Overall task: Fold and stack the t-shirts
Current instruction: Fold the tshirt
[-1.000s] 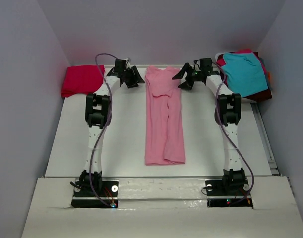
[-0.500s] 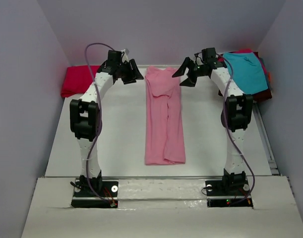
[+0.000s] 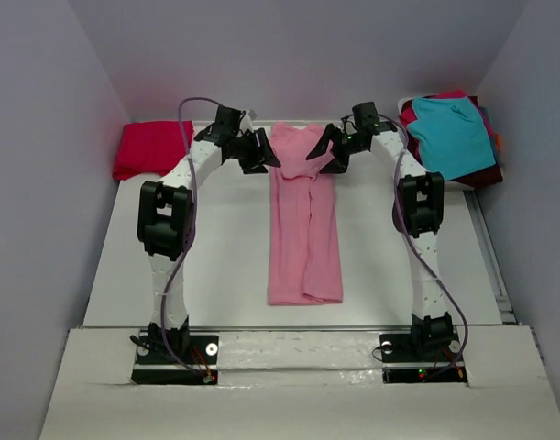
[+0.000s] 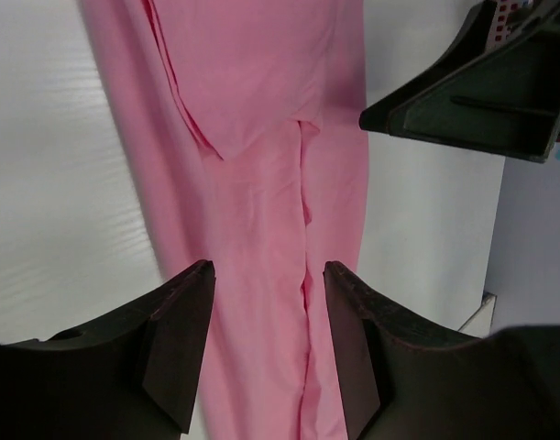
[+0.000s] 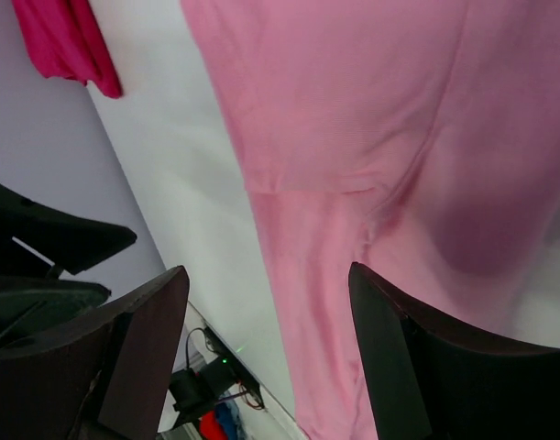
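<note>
Item 1, pink t-shirt point(image 3: 304, 220): folded lengthwise into a long narrow strip, flat on the middle of the white table point(image 3: 215, 257), running from the far edge toward the near edge.

Item 2, left gripper point(image 3: 259, 151): just over the far left edge of the pink strip, jaws apart, nothing between them.

Item 3, right gripper point(image 3: 327, 151): over the far right edge of the same strip, jaws apart, empty; facing the left gripper across the cloth.

Item 4, red t-shirt point(image 3: 151, 147): folded, at the far left corner.

Item 5, teal t-shirt point(image 3: 452, 133): on top of a pile at the far right corner, maroon t-shirt point(image 3: 486, 174) beneath.
</note>
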`<state>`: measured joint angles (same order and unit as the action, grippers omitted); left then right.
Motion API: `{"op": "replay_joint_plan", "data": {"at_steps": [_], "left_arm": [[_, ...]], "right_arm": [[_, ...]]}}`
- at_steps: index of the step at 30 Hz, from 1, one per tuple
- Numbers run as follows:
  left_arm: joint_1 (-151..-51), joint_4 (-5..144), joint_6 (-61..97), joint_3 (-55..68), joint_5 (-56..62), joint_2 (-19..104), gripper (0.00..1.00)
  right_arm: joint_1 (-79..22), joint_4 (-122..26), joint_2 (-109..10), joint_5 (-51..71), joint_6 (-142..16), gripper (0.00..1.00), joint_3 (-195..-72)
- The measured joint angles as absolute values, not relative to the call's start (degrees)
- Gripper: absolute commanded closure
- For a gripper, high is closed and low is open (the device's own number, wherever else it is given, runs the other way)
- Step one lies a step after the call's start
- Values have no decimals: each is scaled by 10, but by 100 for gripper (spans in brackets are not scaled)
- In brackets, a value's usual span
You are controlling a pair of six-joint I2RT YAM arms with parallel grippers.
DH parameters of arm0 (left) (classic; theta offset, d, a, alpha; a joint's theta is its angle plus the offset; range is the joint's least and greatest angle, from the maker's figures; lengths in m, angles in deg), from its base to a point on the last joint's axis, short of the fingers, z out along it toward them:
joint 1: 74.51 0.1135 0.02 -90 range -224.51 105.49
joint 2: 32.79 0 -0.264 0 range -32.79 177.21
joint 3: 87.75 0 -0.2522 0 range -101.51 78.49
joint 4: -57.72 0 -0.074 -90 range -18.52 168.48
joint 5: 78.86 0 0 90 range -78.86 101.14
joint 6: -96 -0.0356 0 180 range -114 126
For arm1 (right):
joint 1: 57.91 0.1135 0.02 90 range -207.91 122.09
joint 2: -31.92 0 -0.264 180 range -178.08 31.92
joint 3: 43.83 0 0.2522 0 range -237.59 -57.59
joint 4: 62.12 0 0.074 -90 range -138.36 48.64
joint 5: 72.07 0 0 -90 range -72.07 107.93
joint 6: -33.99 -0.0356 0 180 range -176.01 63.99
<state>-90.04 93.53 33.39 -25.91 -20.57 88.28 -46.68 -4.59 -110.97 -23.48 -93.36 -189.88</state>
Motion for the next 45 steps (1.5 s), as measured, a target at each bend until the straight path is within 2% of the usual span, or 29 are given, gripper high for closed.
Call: {"op": "replay_joint_plan", "data": {"at_steps": [9, 33, 45], "left_arm": [[-915, 926, 348, -197, -233, 902, 38], [-924, 885, 359, -175, -278, 963, 38], [-937, 960, 336, -208, -181, 965, 37]], "right_arm": [[-467, -40, -1162, -235, -946, 28, -1926], [-467, -50, -1196, -247, -962, 28, -1941], [-467, -51, -1196, -247, -961, 28, -1941]]}}
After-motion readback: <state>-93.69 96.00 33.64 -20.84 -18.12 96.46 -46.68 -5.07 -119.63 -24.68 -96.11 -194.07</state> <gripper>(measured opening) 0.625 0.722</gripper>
